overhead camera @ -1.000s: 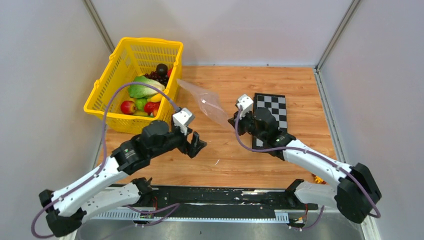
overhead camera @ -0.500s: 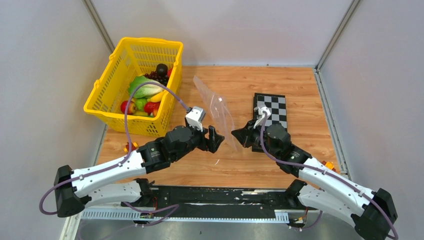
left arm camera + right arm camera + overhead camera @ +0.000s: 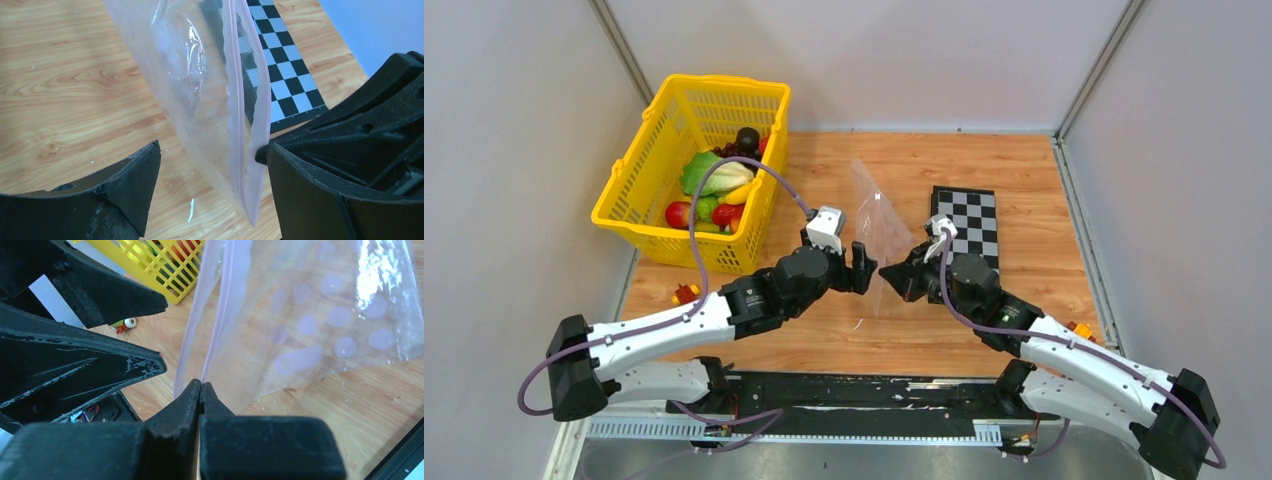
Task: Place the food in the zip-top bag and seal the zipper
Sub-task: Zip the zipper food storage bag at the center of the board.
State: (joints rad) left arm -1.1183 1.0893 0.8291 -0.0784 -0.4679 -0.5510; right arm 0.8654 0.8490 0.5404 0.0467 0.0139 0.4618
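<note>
The clear, floppy plastic zip-top bag (image 3: 876, 225) is held up over the wooden table (image 3: 1024, 170). It is pinched tight by the right gripper (image 3: 890, 274), right at the thin pale-pink zipper strip (image 3: 239, 100). In the last second the bag was swung upright from its lean toward the yellow mesh basket (image 3: 634, 215). The left gripper (image 3: 862, 262) was brought up to it, jaws spread wide on both sides of the pink edge, nothing gripped yet. Likely the mouth is to be pulled open next. The shiny toy food (image 3: 714, 190) is left in the basket, partly hidden by its wall. Whether the mouth is open or pressed shut cannot be told.
</note>
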